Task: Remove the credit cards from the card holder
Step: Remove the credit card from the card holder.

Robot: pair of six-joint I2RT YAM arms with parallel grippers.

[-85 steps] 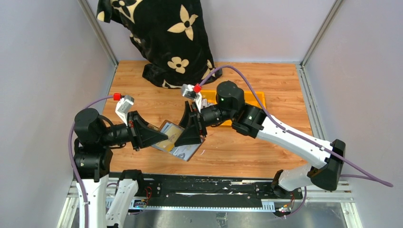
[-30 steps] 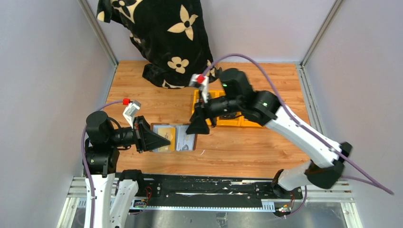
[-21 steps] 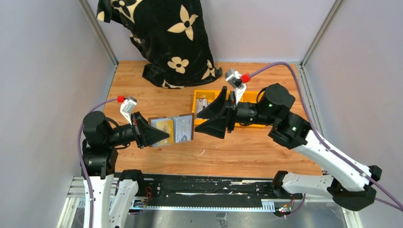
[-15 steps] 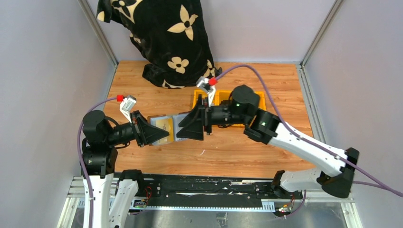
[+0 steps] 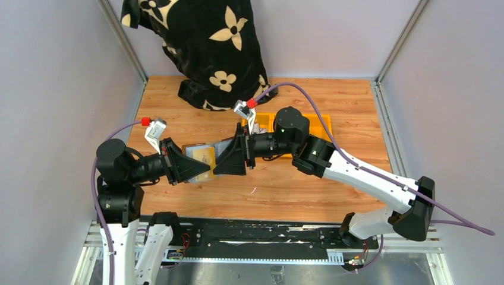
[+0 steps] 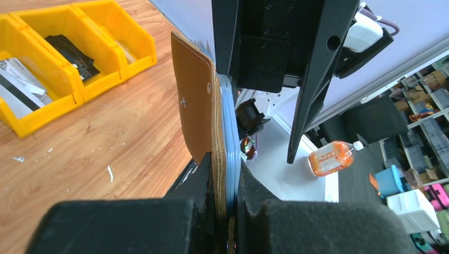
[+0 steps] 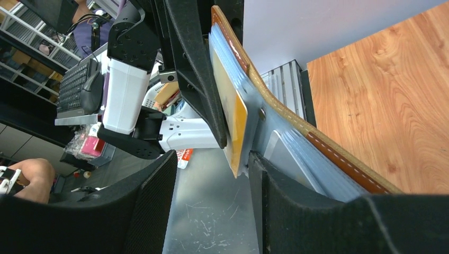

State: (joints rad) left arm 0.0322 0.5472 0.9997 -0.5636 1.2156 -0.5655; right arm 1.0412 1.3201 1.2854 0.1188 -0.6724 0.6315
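My left gripper [image 5: 202,168] is shut on the brown leather card holder [image 5: 199,158] and holds it open above the table. In the left wrist view its fingers [image 6: 227,182] pinch the leather flap [image 6: 195,100] and the clear sleeves. My right gripper [image 5: 223,165] is open at the holder's right half. In the right wrist view its open jaws [image 7: 212,159] straddle the edge of a yellow-orange card [image 7: 233,114] in a clear sleeve, with the leather edge [image 7: 339,159] at the right. A pale card with a dark stripe [image 6: 15,87] lies in a yellow bin.
Yellow plastic bins [image 5: 318,126] stand behind the right arm; in the left wrist view [image 6: 79,79] one holds a black lumpy object [image 6: 71,50]. A black flowered cloth [image 5: 202,47] lies at the table's back left. Bare wood shows to the right and front.
My right gripper swung away over the yellow bins and has come back left to the holder's right edge. My left gripper has kept hold of the holder.
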